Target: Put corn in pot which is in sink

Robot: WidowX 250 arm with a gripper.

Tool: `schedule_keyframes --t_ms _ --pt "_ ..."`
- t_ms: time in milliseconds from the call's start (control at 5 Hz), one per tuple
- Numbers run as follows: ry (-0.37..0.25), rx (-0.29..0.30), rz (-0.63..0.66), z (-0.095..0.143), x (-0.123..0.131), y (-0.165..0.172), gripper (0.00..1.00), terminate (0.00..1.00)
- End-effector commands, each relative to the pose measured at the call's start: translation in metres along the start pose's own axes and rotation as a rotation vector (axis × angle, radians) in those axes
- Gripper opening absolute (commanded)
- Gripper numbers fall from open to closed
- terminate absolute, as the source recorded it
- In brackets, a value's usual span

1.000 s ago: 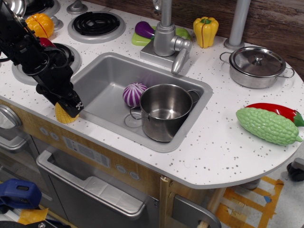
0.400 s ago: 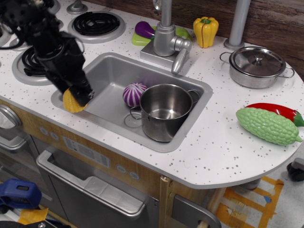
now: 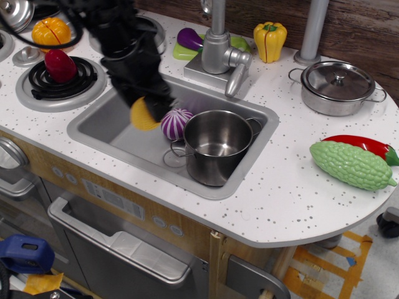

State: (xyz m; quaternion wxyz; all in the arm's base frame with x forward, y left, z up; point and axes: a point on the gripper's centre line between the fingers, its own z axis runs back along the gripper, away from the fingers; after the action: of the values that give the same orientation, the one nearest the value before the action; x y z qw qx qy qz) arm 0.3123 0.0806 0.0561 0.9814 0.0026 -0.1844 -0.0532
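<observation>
**Corn over the sink, pot just to the right**

The gripper (image 3: 148, 107) hangs over the left-centre part of the sink (image 3: 100, 128), its jaws clamped on the corn (image 3: 143, 114) — only a blurred yellow lump of it shows below the dark fingers. The corn is in the air, left of the pot (image 3: 216, 144), which stands in the right half of the basin, open and empty as far as I can see. Between corn and pot sits a purple-and-white striped ball (image 3: 177, 123), touching or very nearly touching the pot's left side.

To do this step well, I'd say the arm should carry the corn rightwards high enough to clear both the striped ball and the pot's rim, stop over the middle of the opening, then lower a little before letting go, so the cob drops inside rather than bouncing off the steel edge. The faucet (image 3: 219, 47) juts out above the basin at upper centre, and the arm should pass in front of it.

The counter (image 3: 293, 199) is white with dark speckles and rounds off at the right of the frame. On it lie a bumpy green gourd (image 3: 351, 164) and a red pepper (image 3: 368, 144) at the right, a lidded pan (image 3: 337, 87) at upper right and a yellow bell pepper (image 3: 270, 40) by the wooden back wall. At upper left, a red fruit (image 3: 60, 65) sits on a black coil burner — an orange one (image 3: 51, 31) lies behind it.
</observation>
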Motion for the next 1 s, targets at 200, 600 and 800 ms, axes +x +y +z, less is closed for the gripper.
schedule_keyframes --t_ms 200,600,800 --pt "-0.089 -0.032 0.054 -0.013 0.047 -0.033 0.00 0.00" --pt "-0.142 -0.088 0.039 -0.030 0.043 -0.041 1.00 0.00" --pt "-0.142 -0.088 0.039 -0.030 0.043 -0.041 1.00 0.00"
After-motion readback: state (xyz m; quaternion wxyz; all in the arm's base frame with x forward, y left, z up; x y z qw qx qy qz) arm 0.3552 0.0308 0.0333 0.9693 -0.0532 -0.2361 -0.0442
